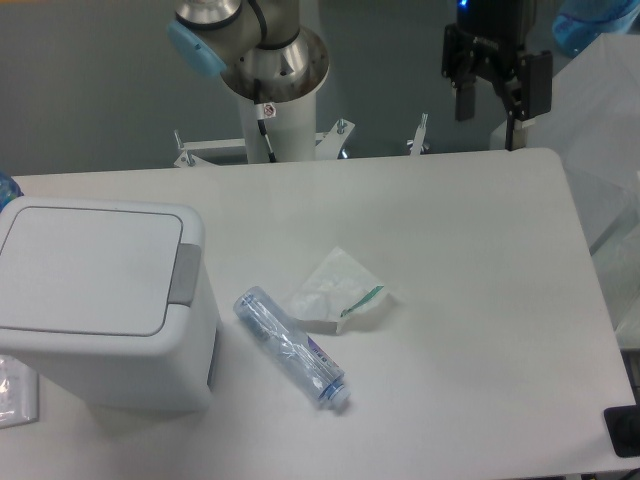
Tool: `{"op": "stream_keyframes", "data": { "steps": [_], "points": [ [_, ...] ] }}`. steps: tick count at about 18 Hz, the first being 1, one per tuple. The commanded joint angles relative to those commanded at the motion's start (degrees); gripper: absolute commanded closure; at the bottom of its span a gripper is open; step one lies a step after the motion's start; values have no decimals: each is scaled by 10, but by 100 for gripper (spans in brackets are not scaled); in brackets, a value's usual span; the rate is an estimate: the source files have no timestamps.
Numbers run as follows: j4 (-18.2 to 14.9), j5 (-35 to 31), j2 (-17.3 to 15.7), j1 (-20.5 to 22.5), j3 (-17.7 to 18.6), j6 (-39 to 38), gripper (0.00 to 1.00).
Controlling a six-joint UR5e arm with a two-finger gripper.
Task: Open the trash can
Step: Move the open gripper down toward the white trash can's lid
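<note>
The gripper point(497, 88) hangs open and empty above the table's point(470, 300) far right edge, well apart from the trash can point(100, 310) at front left (lid shut). Missing the grey tab point(184, 273) could shove the can.

a white surface point(470, 300) with rounded corners fills most of the view under even, soft light. behind it stands a plain grey-blue wall point(90, 90). at the right edge hangs pale translucent sheeting point(610, 150), with blue material point(600, 25) above it.
</note>
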State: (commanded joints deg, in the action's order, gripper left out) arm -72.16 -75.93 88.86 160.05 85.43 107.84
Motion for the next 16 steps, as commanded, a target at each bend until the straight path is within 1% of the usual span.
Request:
{"op": "stream_keyframes", "data": {
  "steps": [3, 5, 8, 10, 13, 16],
  "points": [
    [-3, -2, -3, -3, -1, -10, 0],
    [-4, 3, -4, -7, -4, -42, 0],
    [-2, 12, 1, -34, -3, -122, 0],
    [0, 15, 2, -38, -6, -172, 0],
    [6, 40, 9, -50, -11, -278, 0],
    [44, 44, 19, -75, -12, -383, 0]
  ]
}}
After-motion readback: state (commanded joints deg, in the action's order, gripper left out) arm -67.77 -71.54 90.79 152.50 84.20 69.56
